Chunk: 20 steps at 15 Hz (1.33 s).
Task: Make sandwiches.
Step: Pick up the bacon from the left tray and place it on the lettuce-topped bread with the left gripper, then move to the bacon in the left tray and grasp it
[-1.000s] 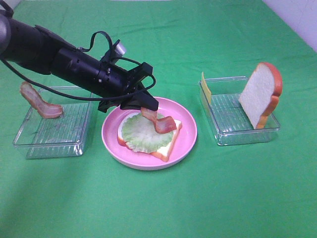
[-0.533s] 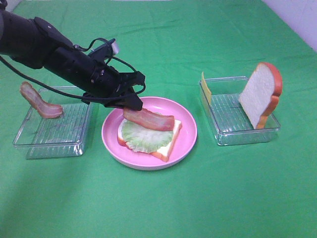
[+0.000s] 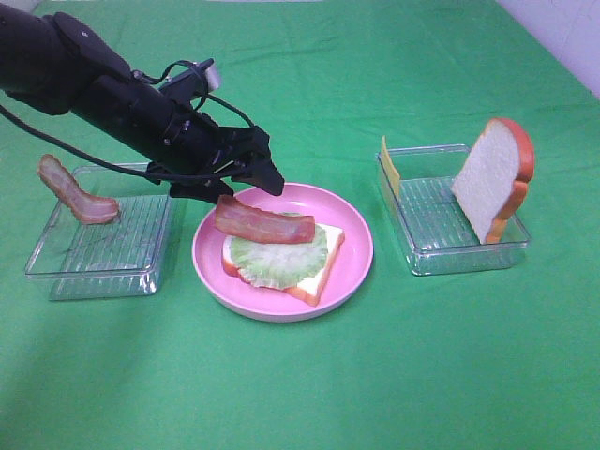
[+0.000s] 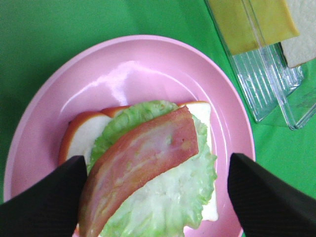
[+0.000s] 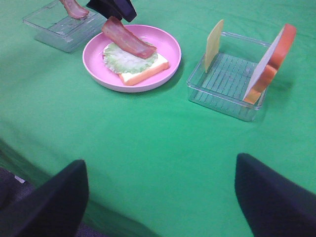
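Half-built sandwich (image 3: 281, 255) on the pink plate (image 3: 354, 272) near the middle of the tabletop (image 3: 300, 394): one base bread slice (image 3: 314, 281), one lettuce leaf (image 3: 272, 258), one placed bacon strip (image 3: 262, 225). The left gripper (image 3: 239, 184) hovers just above the strip, jaws spread and empty; the right gripper (image 5: 160, 200), equally open and empty, hangs over the near edge. Toward the left edge the left tray (image 3: 94, 267) holds one spare bacon strip (image 3: 75, 192); toward the right edge the right tray (image 3: 441, 253) holds one cheese slice (image 3: 389, 167) and one spare bread slice (image 3: 492, 178), both upright. All pieces look light, the bacon soft and the lettuce ruffled, so the loose layers may slide and are best pinched across a thin edge.
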Each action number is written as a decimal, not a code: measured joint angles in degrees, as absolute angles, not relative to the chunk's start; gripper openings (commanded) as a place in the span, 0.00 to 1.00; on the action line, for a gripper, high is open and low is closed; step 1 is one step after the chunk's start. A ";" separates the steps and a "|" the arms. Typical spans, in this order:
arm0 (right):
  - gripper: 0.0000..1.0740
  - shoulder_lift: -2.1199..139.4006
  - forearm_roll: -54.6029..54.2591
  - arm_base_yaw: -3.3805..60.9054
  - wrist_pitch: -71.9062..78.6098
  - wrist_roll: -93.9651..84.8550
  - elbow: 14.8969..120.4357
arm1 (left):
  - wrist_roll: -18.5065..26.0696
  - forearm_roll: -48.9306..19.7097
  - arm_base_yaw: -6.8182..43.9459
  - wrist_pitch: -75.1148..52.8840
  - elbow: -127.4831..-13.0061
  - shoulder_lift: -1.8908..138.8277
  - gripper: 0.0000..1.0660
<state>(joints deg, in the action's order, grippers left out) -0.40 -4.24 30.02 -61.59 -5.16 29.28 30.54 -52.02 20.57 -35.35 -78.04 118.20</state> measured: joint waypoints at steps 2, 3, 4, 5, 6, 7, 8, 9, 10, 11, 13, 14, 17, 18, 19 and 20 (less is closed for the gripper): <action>0.72 -0.40 -4.24 30.02 -61.59 -5.16 29.28 | 27.56 -48.70 20.57 -35.41 -78.04 116.88 0.71; 0.72 -0.40 -4.24 30.02 -61.59 -5.16 29.28 | 23.95 -43.66 20.57 -35.41 -78.04 115.45 0.71; 0.72 -0.40 -4.24 30.02 -61.59 -5.16 29.28 | 23.95 -43.66 20.57 -35.41 -78.04 115.45 0.71; 0.72 -0.40 -4.24 30.02 -61.59 -5.16 29.28 | 20.63 -39.71 20.57 -35.41 -78.15 114.19 0.71; 0.72 -0.40 -4.24 30.02 -61.59 -5.16 29.28 | 17.13 -35.29 20.57 -35.41 -78.50 112.93 0.71; 0.72 -0.40 -4.24 30.02 -61.59 -5.16 29.28 | 7.79 -24.41 20.57 -37.30 -80.73 110.12 0.71; 0.72 -0.40 -4.24 30.02 -61.59 -5.16 29.28 | 5.21 -22.29 20.57 -38.27 -81.42 109.55 0.71; 0.72 -0.40 -4.24 30.02 -61.59 -5.16 29.28 | -2.58 -14.44 20.57 -43.43 -84.57 108.12 0.71; 0.72 -0.40 -4.24 30.02 -61.59 -5.16 29.28 | -6.59 -10.03 20.57 -48.19 -87.26 107.60 0.71; 0.72 -0.40 -4.24 30.02 -61.59 -5.16 29.28 | -9.22 -5.67 20.57 -52.43 -89.95 107.31 0.71; 0.72 -0.40 -4.24 30.02 -61.59 -5.16 29.28 | -11.06 0.97 20.51 -59.36 -94.60 107.14 0.71; 0.72 -0.40 -4.24 30.02 -61.59 -5.16 29.28 | -11.29 2.64 20.00 -61.13 -96.37 107.14 0.71; 0.72 -0.40 -4.24 30.02 -61.59 -5.16 29.28 | -11.63 3.67 15.30 -62.62 -97.63 107.43 0.71; 0.72 -0.40 -4.24 30.02 -61.59 -5.16 29.28 | -11.63 4.01 12.55 -64.34 -97.63 108.06 0.71; 0.72 -0.40 -4.24 30.02 -61.59 -5.16 29.28 | -11.63 4.07 10.26 -65.32 -97.63 109.26 0.71; 0.72 -0.40 -4.24 30.02 -61.59 -5.16 29.28 | -11.63 4.07 9.17 -65.49 -97.63 109.95 0.71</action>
